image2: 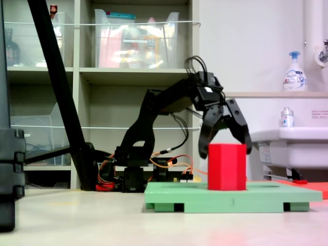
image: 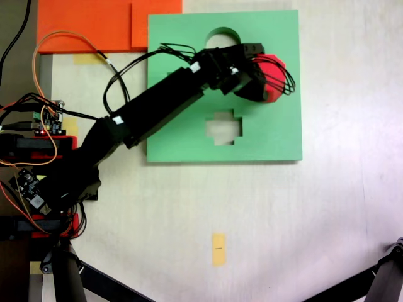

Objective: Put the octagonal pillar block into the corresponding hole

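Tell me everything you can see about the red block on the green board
The octagonal pillar block is bright red, matte and foam-like, with flat side facets. In the second exterior view it stands upright on the green board, rising well above it; whether it sits in a cutout cannot be told. The gripper straddles its top with jaws spread, apparently not squeezing it. In the first exterior view the arm hides most of the block.

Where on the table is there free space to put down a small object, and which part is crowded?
Free: the pale table below the green board, around the small yellow tape mark, and the strip to the board's right, in the first exterior view. Crowded: that view's left edge, with the arm's base and wires, and the board top, where the open tool straddles the red block.
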Controlling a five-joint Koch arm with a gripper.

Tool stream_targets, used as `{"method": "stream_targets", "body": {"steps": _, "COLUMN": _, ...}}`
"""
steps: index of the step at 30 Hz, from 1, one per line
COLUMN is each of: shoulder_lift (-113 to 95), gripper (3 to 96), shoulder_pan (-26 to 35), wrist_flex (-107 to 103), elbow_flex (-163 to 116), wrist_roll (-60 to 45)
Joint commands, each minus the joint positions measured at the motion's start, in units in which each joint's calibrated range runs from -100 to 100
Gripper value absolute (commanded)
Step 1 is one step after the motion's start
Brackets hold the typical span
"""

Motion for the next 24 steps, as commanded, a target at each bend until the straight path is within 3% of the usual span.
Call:
{"method": "stream_targets", "body": {"steps": 1, "shoulder_lift": -0.38, "gripper": 31.3, "shoulder_pan": 0.39, "wrist_flex": 2.02, "elbow_flex": 4.47, "wrist_roll": -0.54}}
{"method": "stream_targets", "body": {"steps": 24, "shoulder_lift": 4.79, "gripper": 31.4, "shoulder_pan": 0.63, "wrist_flex": 2.12, "elbow_flex": 6.26, "wrist_roll": -2.15}}
